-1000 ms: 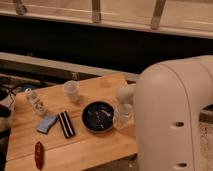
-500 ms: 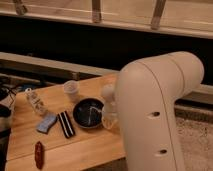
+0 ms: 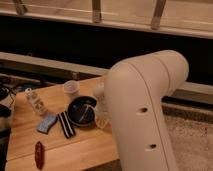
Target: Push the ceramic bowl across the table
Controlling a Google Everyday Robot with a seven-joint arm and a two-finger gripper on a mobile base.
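The ceramic bowl (image 3: 81, 111) is black, glossy and shallow, and sits near the middle of the light-brown wooden table (image 3: 85, 150). My gripper (image 3: 101, 111) is at the bowl's right rim, pale and partly hidden behind my large white arm (image 3: 145, 110). It looks to be touching the bowl's right side. The arm covers the right part of the table.
A translucent plastic cup (image 3: 71, 88) stands just behind the bowl. A black striped packet (image 3: 65, 124) and a blue item (image 3: 46, 123) lie left of the bowl. A small bottle (image 3: 34, 101) stands at the far left, and a red item (image 3: 39, 152) lies near the front left edge.
My arm and gripper have swung left across the table. The bowl has slid left with them, closer to the black striped packet.
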